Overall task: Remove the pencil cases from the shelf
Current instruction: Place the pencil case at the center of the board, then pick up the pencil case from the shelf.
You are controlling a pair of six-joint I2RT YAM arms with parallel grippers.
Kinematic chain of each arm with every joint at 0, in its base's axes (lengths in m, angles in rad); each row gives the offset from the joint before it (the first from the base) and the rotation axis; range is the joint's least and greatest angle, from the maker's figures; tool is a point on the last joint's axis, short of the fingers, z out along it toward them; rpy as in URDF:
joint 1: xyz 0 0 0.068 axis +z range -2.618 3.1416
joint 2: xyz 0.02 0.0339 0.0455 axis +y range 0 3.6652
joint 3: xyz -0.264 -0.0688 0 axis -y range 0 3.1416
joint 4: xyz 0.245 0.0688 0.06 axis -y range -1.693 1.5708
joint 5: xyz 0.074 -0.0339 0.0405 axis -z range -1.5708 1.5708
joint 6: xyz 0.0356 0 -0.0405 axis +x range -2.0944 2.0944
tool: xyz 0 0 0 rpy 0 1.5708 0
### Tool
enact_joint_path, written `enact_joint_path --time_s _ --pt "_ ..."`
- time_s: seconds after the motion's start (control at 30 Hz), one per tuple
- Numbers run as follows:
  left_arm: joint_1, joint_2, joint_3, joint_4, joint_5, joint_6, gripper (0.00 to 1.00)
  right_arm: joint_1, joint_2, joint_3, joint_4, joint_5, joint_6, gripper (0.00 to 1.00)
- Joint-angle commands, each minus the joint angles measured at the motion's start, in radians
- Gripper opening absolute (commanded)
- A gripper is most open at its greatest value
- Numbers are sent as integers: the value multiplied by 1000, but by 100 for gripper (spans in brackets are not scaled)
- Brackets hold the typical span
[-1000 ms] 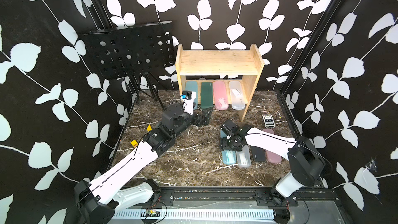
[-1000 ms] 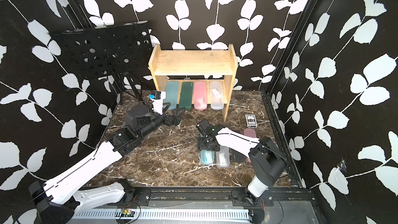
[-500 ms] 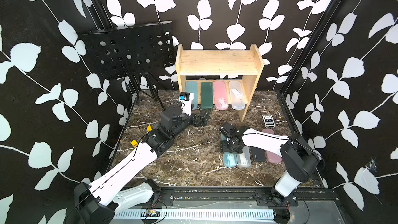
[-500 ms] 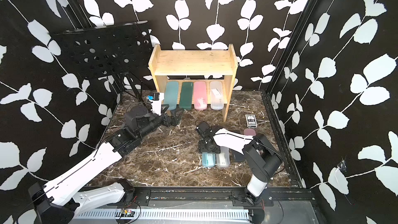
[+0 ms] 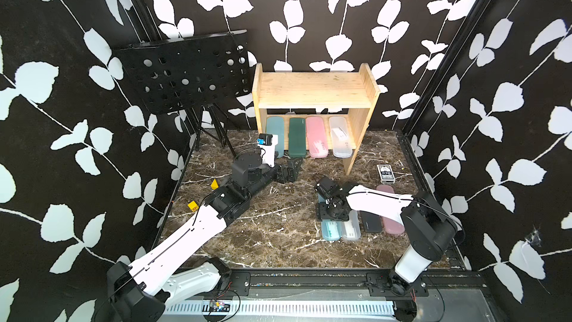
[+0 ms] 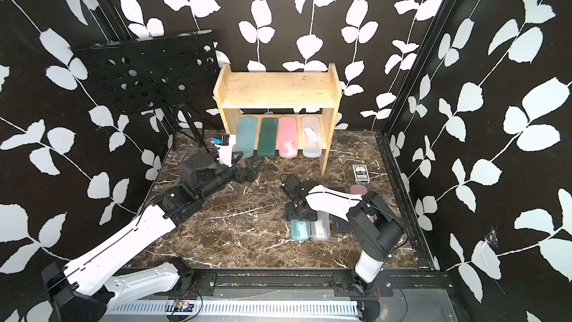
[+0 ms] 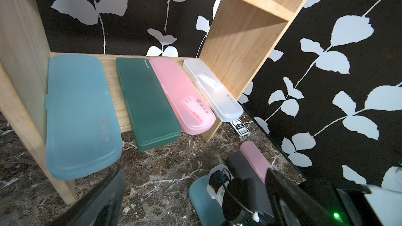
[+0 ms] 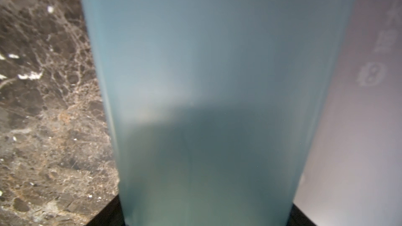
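Half done: four removed cases (image 5: 370,223) lay near right, and four shelf cases (image 5: 315,136) sat on the shelf (image 5: 312,89). The left gripper (image 5: 292,167) gaped wide. The right gripper (image 5: 332,213) hung over the blue case (image 5: 330,230), possibly gripping; I could not tell.

The small card box (image 5: 385,174) reads "BCG"; the dark green case (image 7: 148,103) carries a brand word, seemingly "nusign", near one end.

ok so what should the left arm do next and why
Probably swing the left gripper left to the blue case on the shelf. Its jaws are wide open just short of the shelf, near that case, whose end overhangs the lower tier.
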Motion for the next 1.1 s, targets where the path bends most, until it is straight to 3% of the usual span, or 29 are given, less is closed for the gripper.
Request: enact_joint_path --time_s 0.0,0.27,0.47,0.63,0.77,0.9,1.07 --pt "30 -33 -20 26 10 -9 99 12 4 -4 -7 37 -6 86" --pt "46 -66 -40 13 -6 -19 99 17 -14 20 -19 47 -16 90" --pt "108 -108 -41 -109 -9 -84 99 70 -167 102 -39 102 -65 93" --pt "287 -111 -91 -111 208 -358 99 77 -297 147 -39 166 -86 98" --pt "457 -45 -199 143 486 -639 99 64 -323 210 -103 176 -123 99" --pt "488 91 -184 305 634 -750 98 53 -332 232 -128 168 -133 99" --pt "489 207 -145 360 668 -793 93 37 -347 220 -123 154 -122 99"
